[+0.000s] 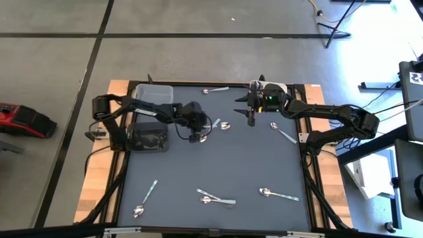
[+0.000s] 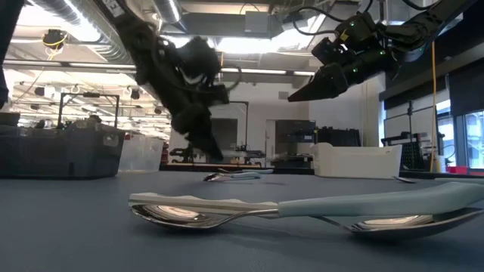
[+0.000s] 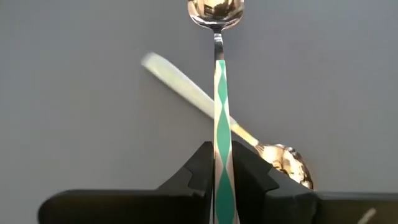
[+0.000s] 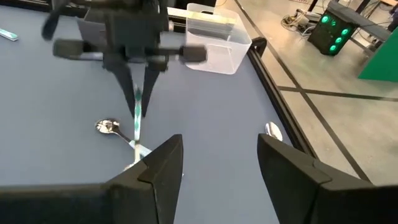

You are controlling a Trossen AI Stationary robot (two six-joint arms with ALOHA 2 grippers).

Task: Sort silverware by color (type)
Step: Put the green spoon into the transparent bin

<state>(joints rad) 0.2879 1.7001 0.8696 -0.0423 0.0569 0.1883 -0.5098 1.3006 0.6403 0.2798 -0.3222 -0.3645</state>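
My left gripper is over the table's middle, shut on a spoon with a green-and-white diamond handle. The spoon's shiny bowl points out toward the table's right. Below it lies a pale-handled spoon, flat on the mat. My right gripper hovers open near the far edge, holding nothing. More silver spoons lie flat: one by the far edge, one on the right, and four along the near side, two of them crossed. My left gripper pinches the patterned handle between its two fingers, partway along the handle. The fingers come from above, pointing down, and close across the spoon. The spoon is held roughly level, bowl end out to the right. I cannot tell whether that end touches the spoon below.
A clear bin and a dark bin stand at the table's left, under the left arm. A white bin sits at the far edge behind my right gripper. Two crossed spoons lie close to the low camera. Open mat lies mid-table.
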